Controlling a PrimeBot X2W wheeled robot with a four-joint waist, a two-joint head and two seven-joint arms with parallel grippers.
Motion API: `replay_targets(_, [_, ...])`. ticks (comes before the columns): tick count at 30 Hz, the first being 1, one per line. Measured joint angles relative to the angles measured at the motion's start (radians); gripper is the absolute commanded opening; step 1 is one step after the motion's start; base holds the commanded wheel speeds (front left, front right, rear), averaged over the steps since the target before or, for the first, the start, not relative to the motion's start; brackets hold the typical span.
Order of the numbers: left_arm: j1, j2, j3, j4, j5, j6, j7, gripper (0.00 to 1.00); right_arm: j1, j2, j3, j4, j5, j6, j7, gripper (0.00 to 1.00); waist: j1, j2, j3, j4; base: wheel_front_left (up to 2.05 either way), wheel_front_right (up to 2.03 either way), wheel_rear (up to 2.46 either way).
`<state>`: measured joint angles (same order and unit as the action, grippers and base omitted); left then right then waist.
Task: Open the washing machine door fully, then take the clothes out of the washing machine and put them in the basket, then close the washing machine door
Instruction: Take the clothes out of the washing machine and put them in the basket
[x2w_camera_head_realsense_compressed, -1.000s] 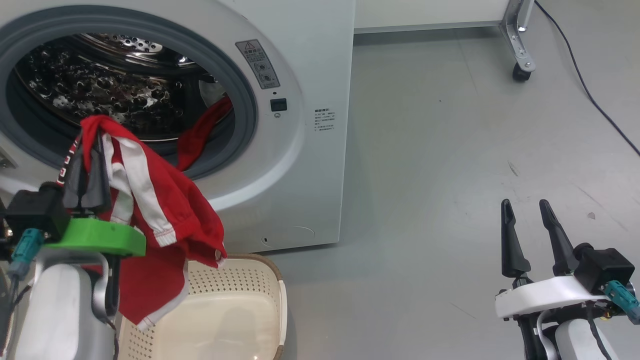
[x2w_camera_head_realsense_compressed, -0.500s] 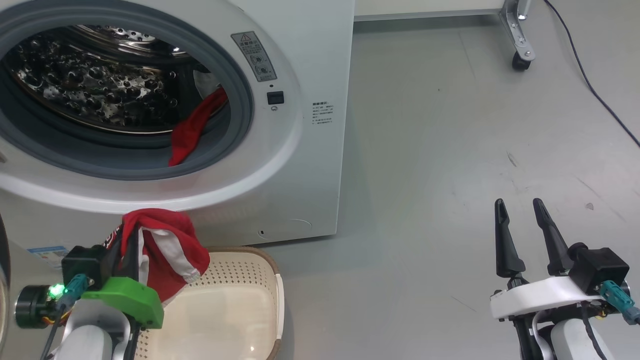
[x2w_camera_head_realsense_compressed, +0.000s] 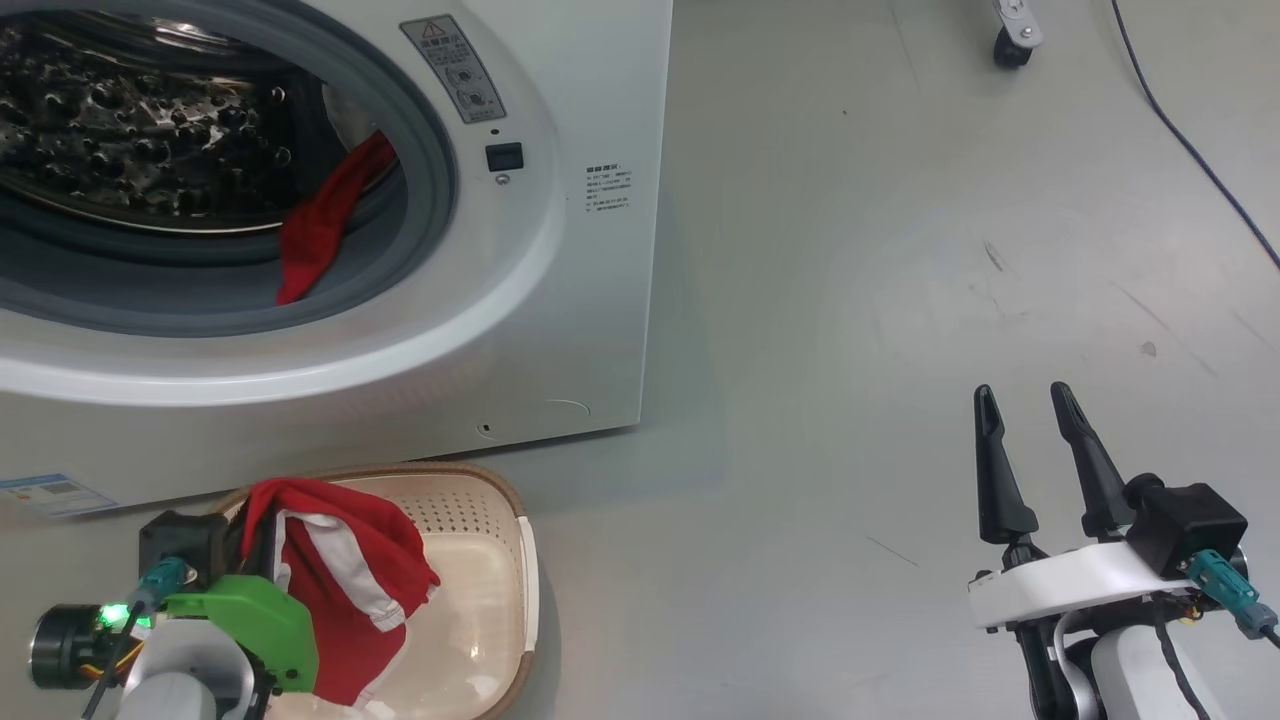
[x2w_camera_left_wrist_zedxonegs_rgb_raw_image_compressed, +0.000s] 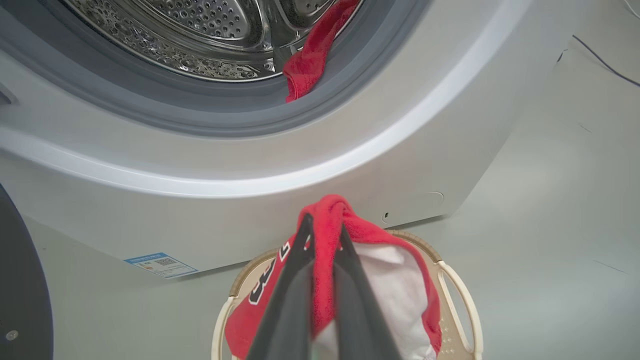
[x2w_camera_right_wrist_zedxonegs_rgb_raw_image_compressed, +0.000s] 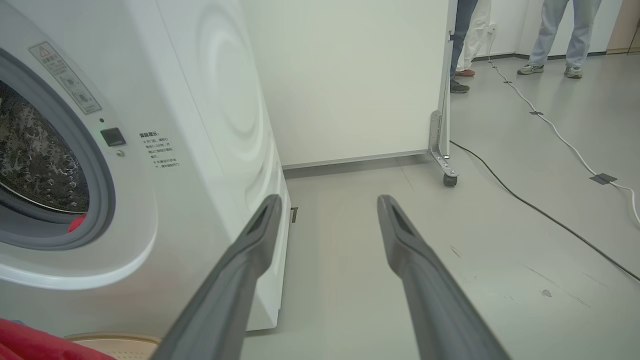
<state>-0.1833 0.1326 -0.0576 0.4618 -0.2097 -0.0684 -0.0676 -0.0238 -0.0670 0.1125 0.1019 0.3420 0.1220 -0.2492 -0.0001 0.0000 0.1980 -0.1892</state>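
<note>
washing machine (x2w_camera_head_realsense_compressed: 590, 100): glossy white shell, perforated steel drum (x2w_camera_left_wrist_zedxonegs_rgb_raw_image_compressed: 200, 30) | clothes (x2w_camera_head_realsense_compressed: 340, 570): soft cloth | basket (x2w_camera_head_realsense_compressed: 470, 520): matt perforated plastic

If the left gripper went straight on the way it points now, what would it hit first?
Probably the white front of the washing machine, just below the door opening. The left gripper, shut on the clothes, points over the basket toward it, though depth is hard to judge.

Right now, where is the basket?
In the head view, the basket sits on the floor at lower left, right before the washing machine.
</note>
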Motion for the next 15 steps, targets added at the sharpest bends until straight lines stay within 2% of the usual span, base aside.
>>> replay_targets(15, [-0.046,0.050,0.003,0.112,0.011,0.000,0.067,0.00,-0.042,0.004,0.027,-0.014,0.002,0.000,0.000,1.00,0.0000,0.0000,0.115,-0.077,0.00,0.00,0.00])
